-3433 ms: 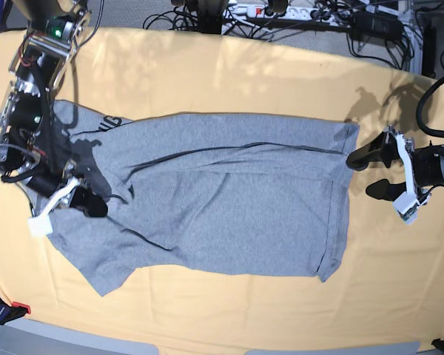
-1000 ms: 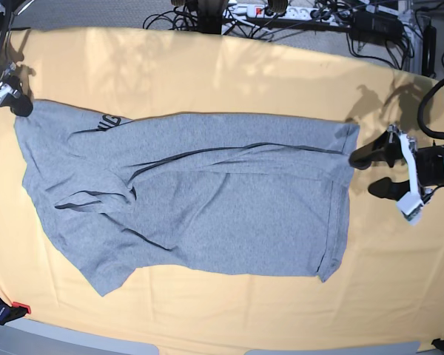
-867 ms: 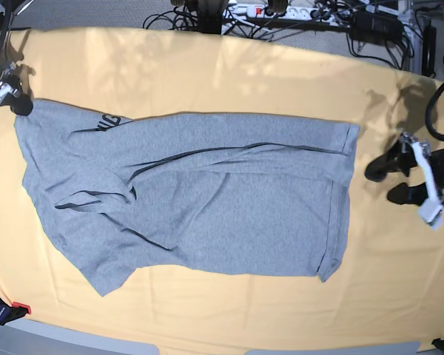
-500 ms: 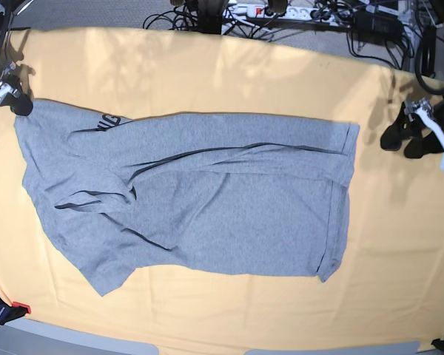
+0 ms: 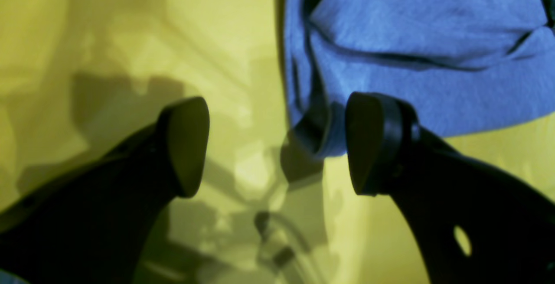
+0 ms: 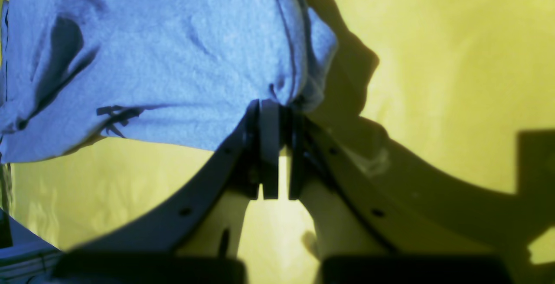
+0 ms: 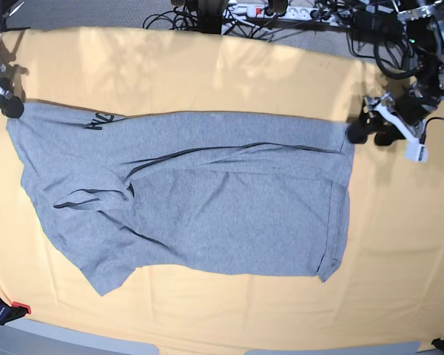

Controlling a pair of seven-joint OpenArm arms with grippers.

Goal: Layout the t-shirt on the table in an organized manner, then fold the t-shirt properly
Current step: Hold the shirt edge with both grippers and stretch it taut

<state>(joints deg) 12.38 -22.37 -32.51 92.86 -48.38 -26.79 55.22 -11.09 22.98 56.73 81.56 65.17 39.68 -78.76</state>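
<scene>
Grey fabric fills the upper right of the left wrist view: the t-shirt (image 5: pixel 416 37), tinted blue by this camera, with a dark seam line along its edge and a soft ridge running across it. One corner of the cloth hangs down between the two black fingers (image 5: pixel 184 145) of the left end effector (image 5: pixel 275 145), which stand wide apart and released, holding nothing. The yellow surface (image 5: pixel 108 37) shows below and to the left, crossed by shadows.

From the right wrist view, the right end effector (image 6: pixel 277 149) is clenched on the t-shirt's edge: its two flat fingers (image 6: pixel 269 145) are pressed nearly together where a bunched corner of the fabric meets them. The shirt spreads up and to the left, wrinkled, with a few dark marks near its lower edge. The yellow surface lies all around.

The base view shows the whole t-shirt (image 7: pixel 207 200) lying spread lengthwise across the middle of the surface (image 7: pixel 399 259), plain grey side up, with long creases, one folded-over sleeve area at the left and a strip of black lettering near its upper left corner. The right end effector (image 7: pixel 1 100) pinches that upper left corner. The left end effector (image 7: pixel 371 127) sits at the shirt's upper right corner. Cables (image 7: pixel 281 11) lie beyond the far edge.
</scene>
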